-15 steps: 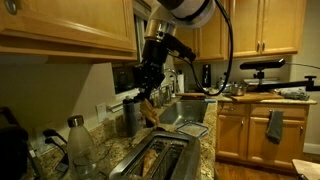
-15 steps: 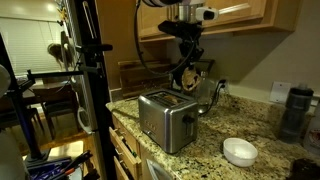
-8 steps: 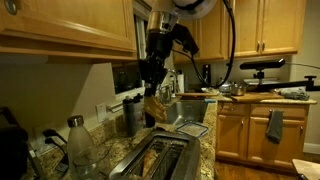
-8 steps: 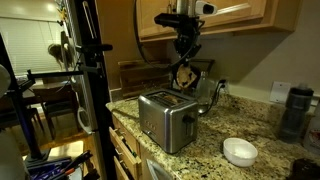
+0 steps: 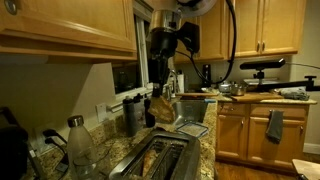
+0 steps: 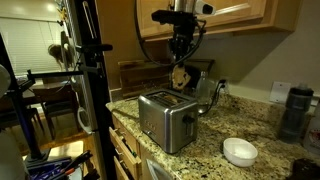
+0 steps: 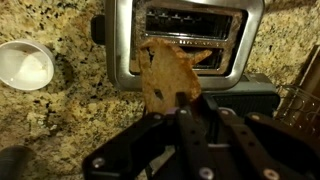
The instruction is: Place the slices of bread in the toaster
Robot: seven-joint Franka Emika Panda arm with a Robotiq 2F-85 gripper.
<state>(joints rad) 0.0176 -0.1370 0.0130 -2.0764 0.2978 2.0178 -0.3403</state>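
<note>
The gripper [image 5: 160, 90] is clamped on a slice [image 5: 162, 108] of bread. The slice hangs below the jaws, well above the toaster [image 5: 155, 160] and touching nothing else.

To do this step well, I judge the slice's long edge should be turned parallel to a slot and centred over a free one. It should then come straight down until its lower edge is inside the slot, and only then should the jaws let go. Released from this height, it would likely catch the rim and tip onto the counter [image 6: 205, 135].

The wrist view alone looks down past the slice [image 7: 168, 72] onto the slots [image 7: 185, 20]. There the slice looks skewed to them, so some wrist rotation seems needed.

Both exterior views show the clear gap above the toaster [image 6: 165, 118], which the wrist view flattens. An exterior view also shows something golden in the toaster top [image 5: 152, 157]. It may be a slice already loaded, but I cannot tell.
</note>
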